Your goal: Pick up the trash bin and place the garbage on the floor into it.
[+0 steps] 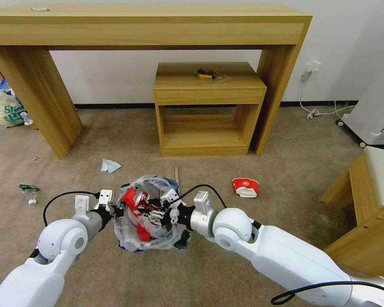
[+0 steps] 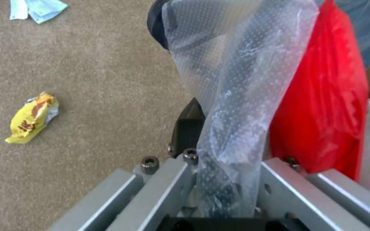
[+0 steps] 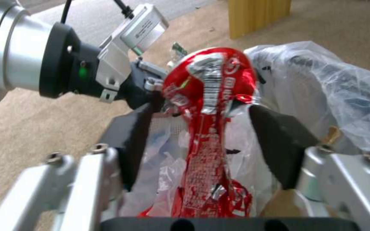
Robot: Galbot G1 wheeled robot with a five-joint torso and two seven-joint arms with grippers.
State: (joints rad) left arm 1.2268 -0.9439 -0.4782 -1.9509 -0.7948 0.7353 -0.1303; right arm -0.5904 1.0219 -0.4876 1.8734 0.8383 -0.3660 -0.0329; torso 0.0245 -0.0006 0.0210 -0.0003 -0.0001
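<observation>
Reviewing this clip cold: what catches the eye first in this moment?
Both grippers meet at the trash bin in the middle of the carpet: the left gripper clamps its bagged rim, while the right gripper stands open over it, a crumpled red wrapper between its fingers. A red-and-white cup lies to the robot's right and a blue tissue ahead-left.

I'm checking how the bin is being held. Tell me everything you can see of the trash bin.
The trash bin is small, round and dark, lined with a crinkly clear plastic bag that spills over its rim. It sits upright between the two arms, over the beige carpet. The left gripper is clamped on its bagged rim. Red wrappers stick out of it, and the right gripper hangs open over them.
</observation>
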